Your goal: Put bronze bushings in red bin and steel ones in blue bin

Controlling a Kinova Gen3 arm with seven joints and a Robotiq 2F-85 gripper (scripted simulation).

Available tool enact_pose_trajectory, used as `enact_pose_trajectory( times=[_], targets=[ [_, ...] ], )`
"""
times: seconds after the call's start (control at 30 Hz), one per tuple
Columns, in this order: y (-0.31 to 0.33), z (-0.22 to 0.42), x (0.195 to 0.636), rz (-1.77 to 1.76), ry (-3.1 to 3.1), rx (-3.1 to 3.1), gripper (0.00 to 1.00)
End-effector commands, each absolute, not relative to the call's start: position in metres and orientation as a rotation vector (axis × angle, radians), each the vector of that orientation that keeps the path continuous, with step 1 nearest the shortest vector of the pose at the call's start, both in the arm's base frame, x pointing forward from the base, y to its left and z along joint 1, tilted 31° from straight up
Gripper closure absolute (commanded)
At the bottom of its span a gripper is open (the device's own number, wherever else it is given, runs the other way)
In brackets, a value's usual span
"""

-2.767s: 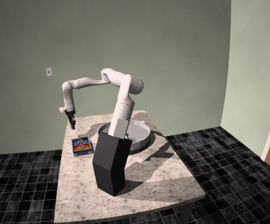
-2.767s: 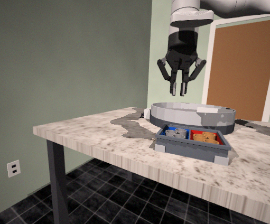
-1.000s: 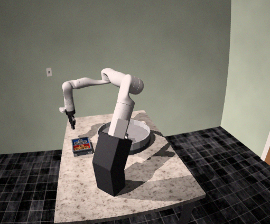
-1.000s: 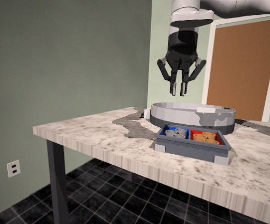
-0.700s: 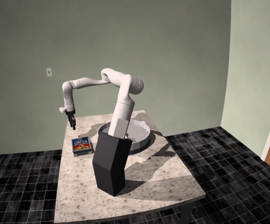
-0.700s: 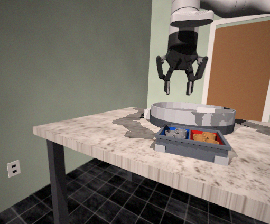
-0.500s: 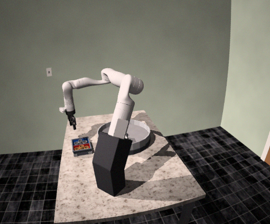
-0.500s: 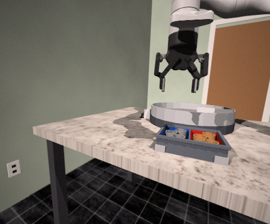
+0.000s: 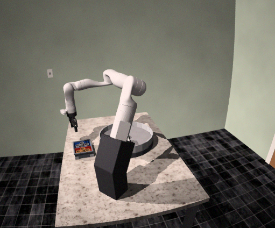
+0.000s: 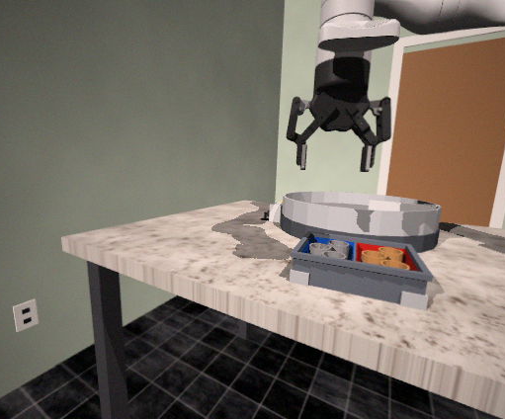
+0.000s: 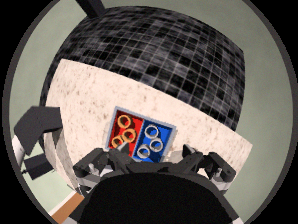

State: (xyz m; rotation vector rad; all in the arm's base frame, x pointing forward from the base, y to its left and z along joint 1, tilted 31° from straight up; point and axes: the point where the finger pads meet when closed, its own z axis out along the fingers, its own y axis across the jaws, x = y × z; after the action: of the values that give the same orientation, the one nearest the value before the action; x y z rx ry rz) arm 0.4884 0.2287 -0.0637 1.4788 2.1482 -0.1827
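Note:
The gripper [image 9: 75, 130] [image 10: 333, 169] [image 11: 154, 148] is open and empty, pointing down high above the divided tray. The red bin [image 10: 363, 248] [image 11: 136, 124] holds three bronze bushings [image 10: 374, 257] [image 11: 119, 120]. The blue bin [image 10: 353, 251] [image 11: 165, 134] beside it holds three steel bushings [image 10: 338, 248] [image 11: 152, 126]. The turntable [image 9: 144, 144] [image 10: 329, 217] has a raised pale rim. No bushing shows on the part of its surface that is visible; the arm and its base hide part of it in the top view, and the rim hides most of it in the exterior view.
The grey tray [image 9: 84, 155] [image 10: 354, 280] that forms both bins sits near the edge of the speckled table [image 9: 77, 188] [image 10: 171, 237], close beside the turntable. The dark arm base [image 9: 110, 164] stands on the table in front of the turntable in the top view.

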Motion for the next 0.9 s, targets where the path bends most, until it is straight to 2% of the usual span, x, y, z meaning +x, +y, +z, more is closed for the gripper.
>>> enact_pose_trajectory(
  times=[0.0, 0.13, 0.57, 0.87],
  targets=[
    [0.23, -0.063, 0.489, -0.18, 2.148, 1.478, 0.0],
    [0.23, -0.063, 0.489, -0.18, 2.148, 1.478, 0.0],
    [0.182, -0.027, 0.435, -0.18, 2.148, 1.478, 0.0],
    [0.182, -0.027, 0.435, -0.18, 2.148, 1.478, 0.0]
  ],
)
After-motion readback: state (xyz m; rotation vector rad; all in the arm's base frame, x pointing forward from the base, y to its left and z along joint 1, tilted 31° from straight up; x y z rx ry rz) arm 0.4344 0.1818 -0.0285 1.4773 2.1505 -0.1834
